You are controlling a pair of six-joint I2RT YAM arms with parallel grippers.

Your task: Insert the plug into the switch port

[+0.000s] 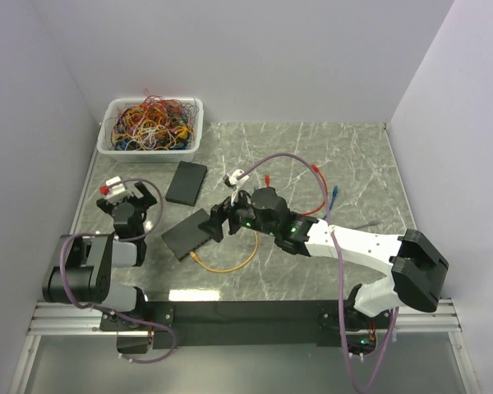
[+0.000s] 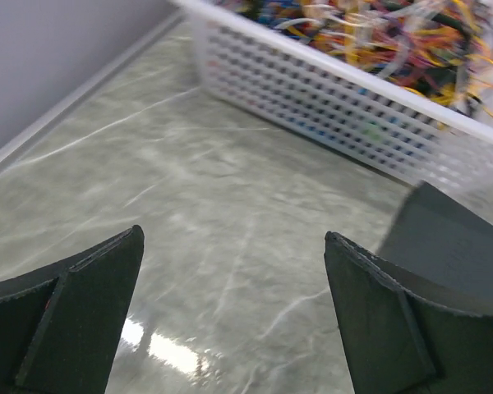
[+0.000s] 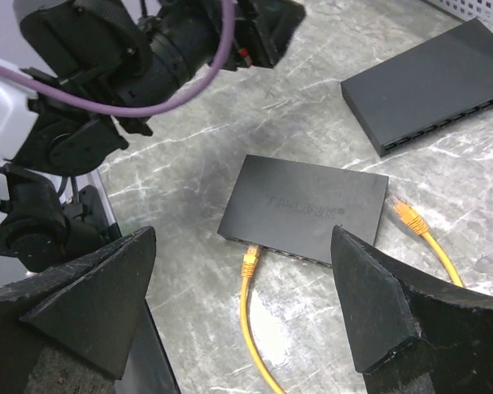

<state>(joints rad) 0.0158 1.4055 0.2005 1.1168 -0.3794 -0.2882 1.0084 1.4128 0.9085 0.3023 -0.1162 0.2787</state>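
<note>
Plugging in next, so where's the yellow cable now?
Top view, left of centre: the yellow cable lies looped just right of the nearer switch, one end plugged into it, the other loose beside it.

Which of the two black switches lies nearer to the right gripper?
The near switch, beside the yellow cable; the other switch lies closer to the basket.

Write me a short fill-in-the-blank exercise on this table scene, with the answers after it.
1. The basket of tangled wires is ____ in colour.
2. The right gripper hovers above the nearer switch with its jaws ____.
3. The left gripper holds ____.
4. The yellow cable shows ____ plugs in the right wrist view.
Answers: white; open; nothing; two.
</note>
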